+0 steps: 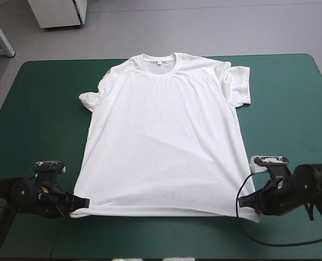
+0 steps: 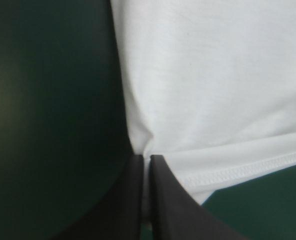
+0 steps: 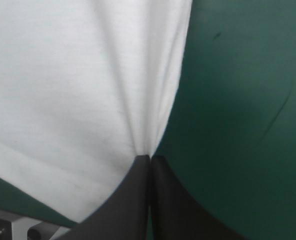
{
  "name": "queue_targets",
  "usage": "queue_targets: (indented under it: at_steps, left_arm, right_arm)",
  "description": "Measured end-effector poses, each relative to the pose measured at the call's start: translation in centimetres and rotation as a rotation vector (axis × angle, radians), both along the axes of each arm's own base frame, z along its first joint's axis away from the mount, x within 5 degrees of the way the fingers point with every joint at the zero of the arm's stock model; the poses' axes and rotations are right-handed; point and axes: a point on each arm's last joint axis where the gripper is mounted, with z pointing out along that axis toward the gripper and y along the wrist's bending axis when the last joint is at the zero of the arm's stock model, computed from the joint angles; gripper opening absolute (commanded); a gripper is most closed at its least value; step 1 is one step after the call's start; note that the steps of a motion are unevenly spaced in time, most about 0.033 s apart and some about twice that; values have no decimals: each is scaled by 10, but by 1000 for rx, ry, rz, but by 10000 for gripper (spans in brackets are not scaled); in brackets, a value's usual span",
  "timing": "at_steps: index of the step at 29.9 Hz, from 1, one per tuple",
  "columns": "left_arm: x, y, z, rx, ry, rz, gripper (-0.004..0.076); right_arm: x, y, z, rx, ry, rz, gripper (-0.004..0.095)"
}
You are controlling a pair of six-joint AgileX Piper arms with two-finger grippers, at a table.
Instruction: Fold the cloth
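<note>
Teal-green cover [image 1: 36,109] all round, and both tools sit low at the table's near side.

Left gripper [image 1: 84,202]: from overhead I only get its tip tucked against the cloth. Its own camera settles it. The two black fingers [image 2: 130,205] are pinched to a sliver with white fabric bunched between them, so it's clamped on the T-shirt [image 1: 161,136].

Right gripper [image 1: 243,200]: same story. On its wrist camera the fingertips [image 3: 138,175] meet in a point, and a fan of creases runs out from them. It's gripping the cloth right at the side edge.

Moving outward, the left wrist camera shows me the stitched hem [image 2: 238,172] running off beside the left gripper, with bare cover just past it. Overhead can't resolve that stitching.

What overhead gives me, and the wrist cameras don't, is the whole garment. It lies spread flat, ahead of both grippers and between them, and each one holds a bottom corner. The hem runs fairly straight from one gripper to the other.

The long axis runs straight away from the grippers. The collar [image 1: 160,62] is at the far end, pointing to the table's far edge.

On the right gripper's side the sleeve [image 1: 240,84] lies flat and open. On the left gripper's side the other sleeve [image 1: 90,99] is scrunched small against the body. A few soft wrinkles fan up from the hem.
</note>
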Motion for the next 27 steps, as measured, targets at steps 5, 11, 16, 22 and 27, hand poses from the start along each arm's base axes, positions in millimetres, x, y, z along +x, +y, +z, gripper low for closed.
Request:
queue_targets:
  at_steps: [5,11,16,22,27]
  left_arm:
    - [-27,1,9,-4,-19,2,-9]
    - [-40,1,6,-2,-29,-3,26]
    - [-40,1,6,-1,-36,-7,286]
    - [-41,0,8,-19,-30,-3,447]
    - [-37,1,34,-7,-116,-3,436]
  right_arm:
    - [-24,-1,5,47,-3,-2,-17]
    - [-34,-2,9,66,-34,-1,44]
    - [-34,-2,9,66,-35,11,435]
    - [-36,5,12,145,-18,-1,521]
    - [-30,5,38,161,-99,-14,431]
